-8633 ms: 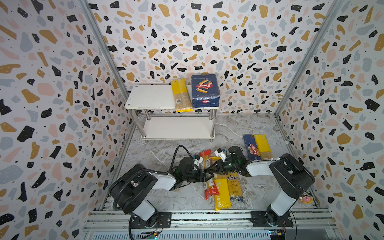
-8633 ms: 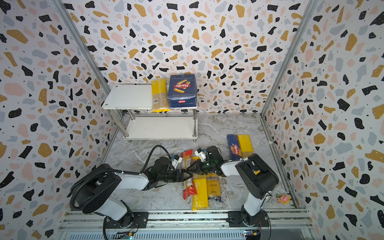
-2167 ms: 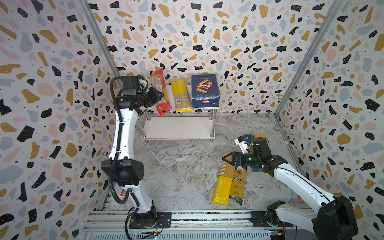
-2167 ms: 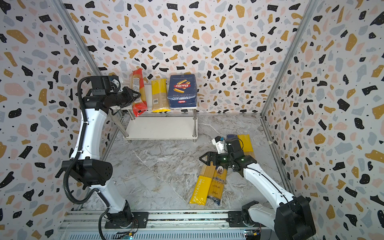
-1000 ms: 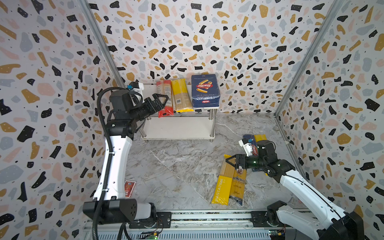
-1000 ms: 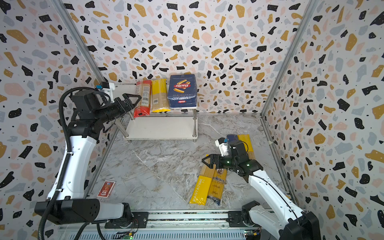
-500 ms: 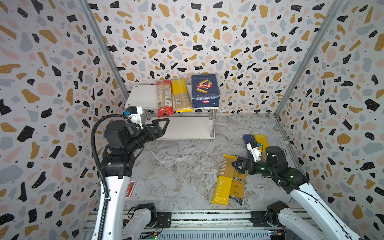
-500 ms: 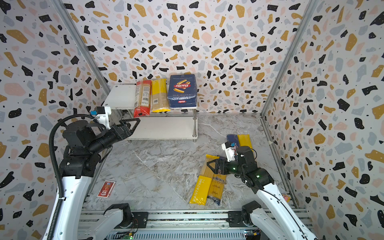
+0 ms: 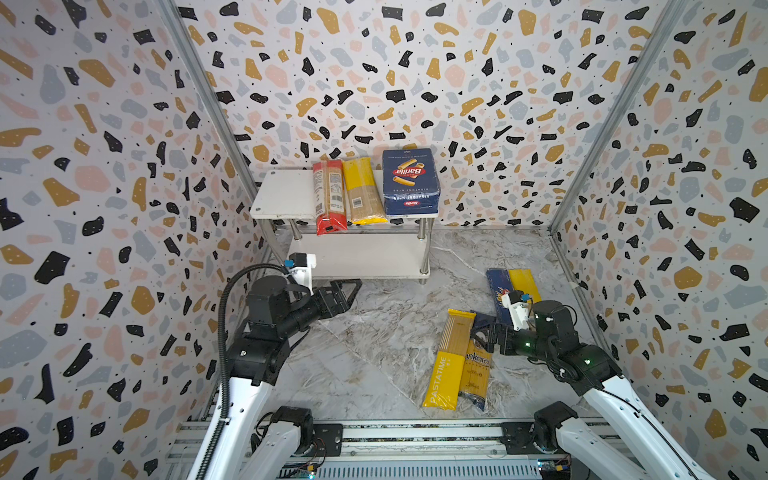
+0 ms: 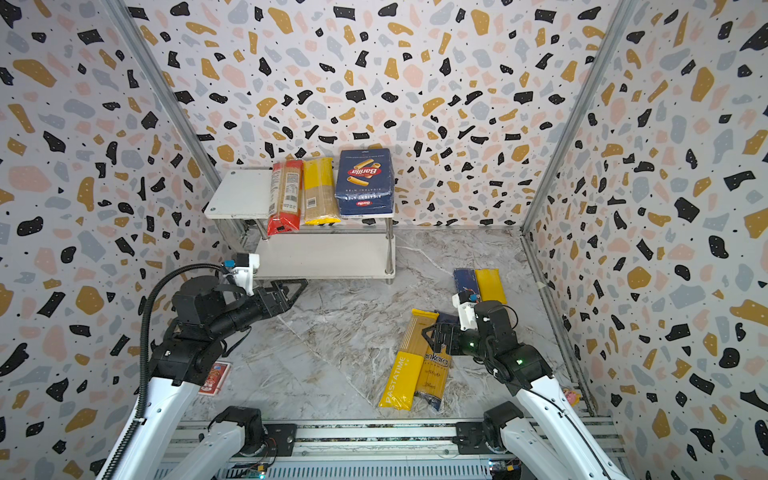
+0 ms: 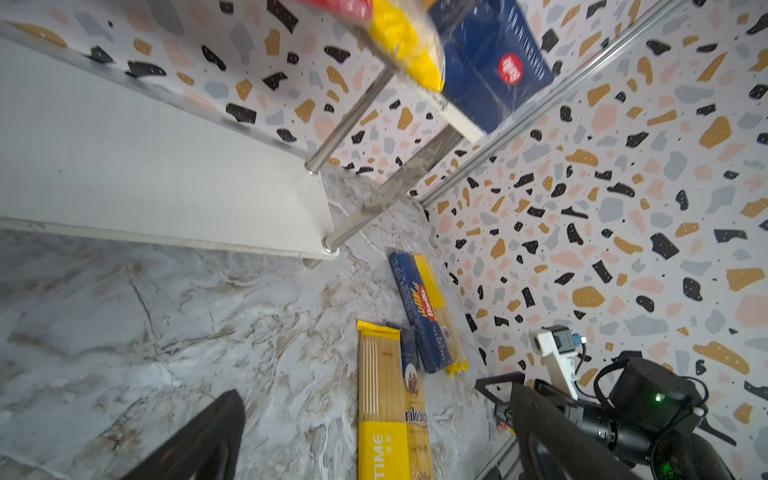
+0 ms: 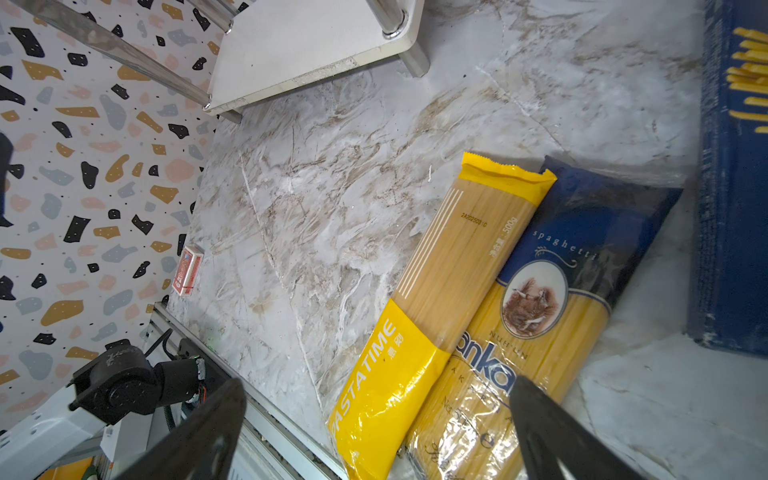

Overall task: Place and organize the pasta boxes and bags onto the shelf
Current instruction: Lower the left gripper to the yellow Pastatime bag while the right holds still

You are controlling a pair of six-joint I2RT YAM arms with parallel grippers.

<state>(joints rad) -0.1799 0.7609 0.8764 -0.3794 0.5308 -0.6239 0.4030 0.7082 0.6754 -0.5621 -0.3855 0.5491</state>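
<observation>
On the shelf's top board [image 9: 282,193] lie a red-ended bag [image 9: 330,195], a yellow-ended bag [image 9: 361,191] and the wide Barilla box [image 9: 410,180], side by side. The lower board [image 9: 365,257] is bare. On the floor the PASTATIME bag [image 9: 449,361] and the ankara bag [image 9: 476,365] touch; farther back lie the narrow Barilla box [image 9: 498,291] and a yellow bag [image 9: 524,282]. My left gripper [image 9: 347,290] hangs open and empty before the lower board. My right gripper [image 9: 484,332] is open above the far ends of the two near bags [image 12: 436,299], holding nothing.
A small red card box [image 10: 214,376] lies on the marble floor by the left wall, near the left arm's base. Patterned walls close in three sides. A metal rail [image 9: 415,432] runs along the front edge. A small pink object [image 10: 571,395] sits by the right wall.
My left gripper has risen from floor level to the shelf's top board and drawn back, leaving the red-ended bag on the board. The right gripper has risen and shifted to the right over the floor bags.
</observation>
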